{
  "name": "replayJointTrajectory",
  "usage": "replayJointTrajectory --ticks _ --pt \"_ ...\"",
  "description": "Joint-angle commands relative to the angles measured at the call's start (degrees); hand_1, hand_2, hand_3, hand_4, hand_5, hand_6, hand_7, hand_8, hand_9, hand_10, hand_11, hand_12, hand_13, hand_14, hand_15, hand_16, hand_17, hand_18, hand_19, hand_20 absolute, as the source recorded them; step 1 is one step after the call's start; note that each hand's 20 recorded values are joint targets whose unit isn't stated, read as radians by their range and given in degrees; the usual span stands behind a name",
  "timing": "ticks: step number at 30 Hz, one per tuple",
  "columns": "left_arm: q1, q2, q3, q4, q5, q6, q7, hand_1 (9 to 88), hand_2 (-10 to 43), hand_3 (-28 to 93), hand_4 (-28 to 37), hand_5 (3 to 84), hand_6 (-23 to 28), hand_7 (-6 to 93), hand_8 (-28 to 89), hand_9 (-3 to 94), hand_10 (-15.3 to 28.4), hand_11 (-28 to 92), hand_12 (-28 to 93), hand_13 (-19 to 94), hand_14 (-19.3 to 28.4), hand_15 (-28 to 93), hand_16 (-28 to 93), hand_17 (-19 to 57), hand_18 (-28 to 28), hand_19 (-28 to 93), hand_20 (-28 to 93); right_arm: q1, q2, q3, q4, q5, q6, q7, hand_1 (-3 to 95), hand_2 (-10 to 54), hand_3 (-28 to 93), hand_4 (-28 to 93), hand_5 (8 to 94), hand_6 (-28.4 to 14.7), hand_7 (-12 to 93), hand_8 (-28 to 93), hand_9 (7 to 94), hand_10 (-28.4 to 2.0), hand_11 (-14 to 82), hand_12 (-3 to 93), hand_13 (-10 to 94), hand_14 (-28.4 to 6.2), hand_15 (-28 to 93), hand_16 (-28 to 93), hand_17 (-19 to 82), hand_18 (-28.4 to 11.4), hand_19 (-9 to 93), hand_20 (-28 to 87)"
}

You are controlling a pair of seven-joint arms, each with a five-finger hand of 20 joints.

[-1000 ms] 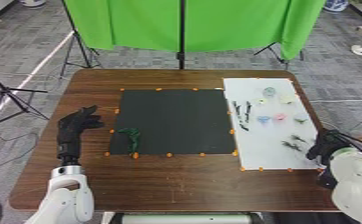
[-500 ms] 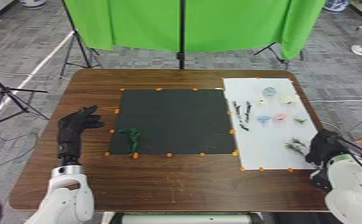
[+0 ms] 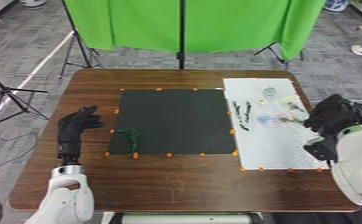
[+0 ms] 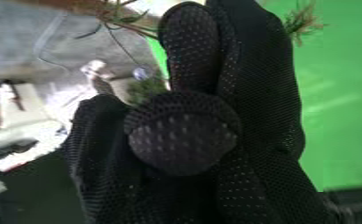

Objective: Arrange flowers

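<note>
So the feathery green sprigs (image 4: 304, 22) are the thing to watch: they're up in your right hand (image 3: 335, 116), poking out past the glove on both sides of the fingers, over the right edge of the white board (image 3: 266, 156). Looks like the thumb and fingers are clamped together on the stems, though the grip spot itself is hidden behind the glove, so I can't tell how deep they sit.

Under and beside that hand you've got the pink flower (image 3: 284, 116) and the pale blue flower (image 3: 264, 119), so I'd lift clear before you swing left, or trailing greenery could drag them. The dark stems (image 3: 245, 114) sit on the board's left side, right in your path, so go over them too.

I reckon the goal is the black mat (image 3: 179, 120), where the dark green bundle (image 3: 130, 140) lies at the near left. Come in low and slow, lay the stems down flat, then ease the fingers apart. Thin stuff like this probably snags on glove fabric, so don't yank away.

Your left hand (image 3: 73, 125) is left of the mat, fingers relaxed and apart, holding nothing. Park it there, it's out of the way imo.
</note>
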Motion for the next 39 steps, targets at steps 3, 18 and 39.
replayJointTrajectory --ticks 3,18,39 --pt "3.57 0.09 0.29 -0.08 0.39 0.89 -1.32 28.2 6.5 58 -23.5 63.4 8.2 8.2 -5 64.6 17.1 23 14 62 21.0 40 -3 18.9 24.1 63 21 22.95 0.71 -21.88 -4.13 12.44 8.26 3.62 90.1 -9.5 -23 50 75.9 -5.2 36 23 93.7 -10.6 35.9 24.2 94 0.5 63 16 74 -7.4 88 40" --pt "2.70 0.51 1.08 -0.13 0.72 1.05 -1.04 28.3 6.4 57 -23.1 63.3 8.3 8.2 -5 64.6 17.1 23 14 62 21.1 40 -3 18.8 24.0 63 21 44.67 -14.83 -50.11 4.32 33.96 24.91 8.82 87.1 -9.5 -13 43 74.6 -5.8 38 21 93.7 -10.6 33.7 23.8 94 0.4 60 14 76 -5.7 83 41" --pt "1.33 0.41 1.98 0.52 0.44 0.76 -0.50 28.7 6.2 57 -22.6 63.2 8.2 8.2 -5 64.5 17.1 23 14 62 21.0 40 -3 18.8 24.1 63 21 43.52 -25.89 -56.89 16.15 28.81 32.31 8.42 65.8 -9.5 51 -8 70.4 -5.7 43 19 93.7 -10.6 27.8 22.2 94 -0.6 55 13 77 -5.2 73 49"
